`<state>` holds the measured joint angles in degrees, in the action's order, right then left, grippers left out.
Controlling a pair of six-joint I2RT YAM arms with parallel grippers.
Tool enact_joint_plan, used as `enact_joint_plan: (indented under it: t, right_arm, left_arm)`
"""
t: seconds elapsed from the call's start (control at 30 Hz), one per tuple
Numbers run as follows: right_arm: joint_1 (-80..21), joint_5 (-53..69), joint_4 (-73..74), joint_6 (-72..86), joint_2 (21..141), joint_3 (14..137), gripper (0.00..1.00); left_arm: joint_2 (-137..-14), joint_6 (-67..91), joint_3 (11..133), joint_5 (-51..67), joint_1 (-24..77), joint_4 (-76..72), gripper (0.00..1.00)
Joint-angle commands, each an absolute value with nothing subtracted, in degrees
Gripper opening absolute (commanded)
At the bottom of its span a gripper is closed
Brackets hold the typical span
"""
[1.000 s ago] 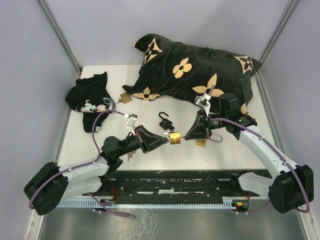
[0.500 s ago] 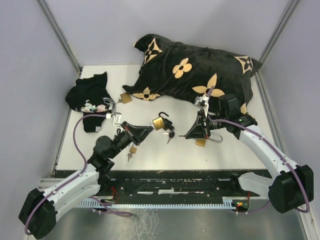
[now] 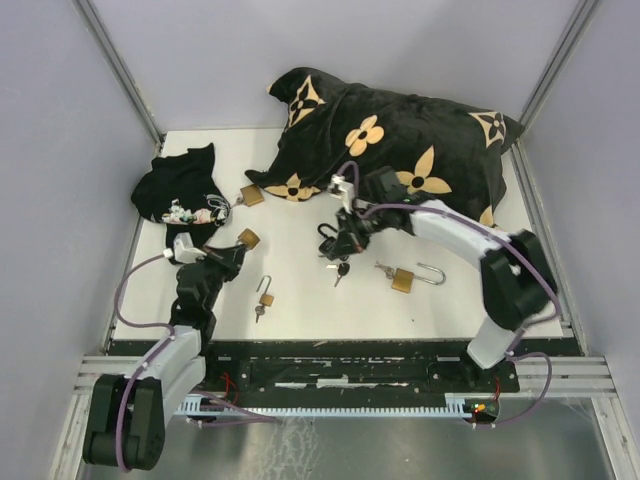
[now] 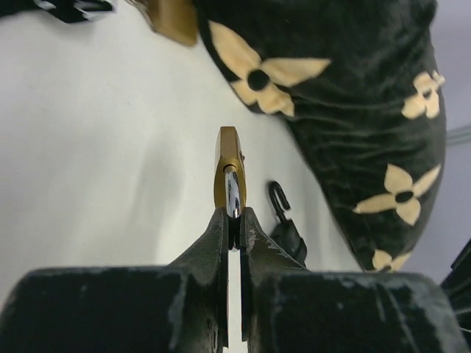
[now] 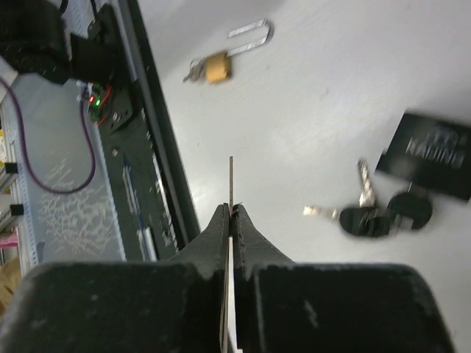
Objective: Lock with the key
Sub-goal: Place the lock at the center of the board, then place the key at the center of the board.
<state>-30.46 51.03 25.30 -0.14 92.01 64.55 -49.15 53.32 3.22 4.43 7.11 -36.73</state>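
Observation:
My left gripper (image 3: 236, 251) is shut on the silver shackle of a brass padlock (image 3: 248, 238) at the table's left; in the left wrist view the padlock (image 4: 229, 165) stands edge-on just past my gripper (image 4: 232, 218). My right gripper (image 3: 343, 243) hangs over the table's middle, above a black padlock (image 3: 328, 239) and a bunch of black-headed keys (image 3: 340, 268). In the right wrist view my gripper (image 5: 231, 210) is shut on a thin key (image 5: 230, 180) seen edge-on, with the key bunch (image 5: 383, 218) and the black padlock (image 5: 434, 154) to the right.
A brass padlock with an open shackle (image 3: 405, 279) lies right of centre. A small padlock with a key (image 3: 265, 296) lies near the front. Another brass padlock (image 3: 251, 196), a black cloth (image 3: 180, 195) and a big black pillow (image 3: 400, 140) lie further back.
My left arm has pulled back to the left with the brass padlock. My right arm has swung left from the open-shackle padlock to over the black padlock and keys.

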Motion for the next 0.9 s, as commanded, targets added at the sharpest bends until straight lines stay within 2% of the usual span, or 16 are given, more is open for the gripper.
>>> enact_joint_plan:
  t: [0.0,0.27,0.43,0.53,0.6,0.63,0.67,0.7,0.77,0.87]
  right_arm:
    - [-37.36,43.98,21.85,7.71,108.26,81.05,0.02]
    - [-45.29,38.36,23.44,19.81,134.33,109.73,0.04]
    - [-47.35,36.51,18.74,26.09,141.32,116.29,0.07]
    - [-48.78,36.04,18.37,27.41,144.9,120.7,0.08]
    - [-49.55,35.09,19.4,27.96,146.65,123.87,0.14]
    - [-49.64,34.32,20.15,28.18,148.33,125.7,0.2]
    - [-49.73,33.9,20.79,28.16,148.77,126.84,0.33]
    - [-49.62,33.59,21.8,27.49,148.83,127.73,0.4]
    - [-49.0,32.78,23.53,25.38,147.8,128.12,0.45]
    - [-47.3,32.71,23.91,23.74,143.89,125.76,0.45]
  left_arm:
    - [-47.47,56.8,3.96,2.12,1.03,-38.44,0.03]
    - [-48.27,58.18,3.2,-4.08,-2.69,-31.04,0.03]
    - [-52.2,58.83,2.89,-5.09,-2.98,-32.7,0.04]
    - [-54.31,59.18,3.19,-4.44,-2.99,-32.98,0.09]
    - [-54.86,59.44,3.45,-4.63,-2.97,-31.87,0.17]
    - [-54.67,59.75,3.69,-5.04,-3.0,-30.32,0.25]
    - [-54.16,59.96,4.02,-5.68,-3.03,-28.23,0.32]
    - [-53.15,59.86,4.53,-6.45,-3.06,-25.97,0.41]
    - [-50.21,59.78,5.76,-8.97,-3.06,-18.87,0.56]
    - [-43.12,60.08,7.75,-13.72,-3.05,-8.15,0.75]
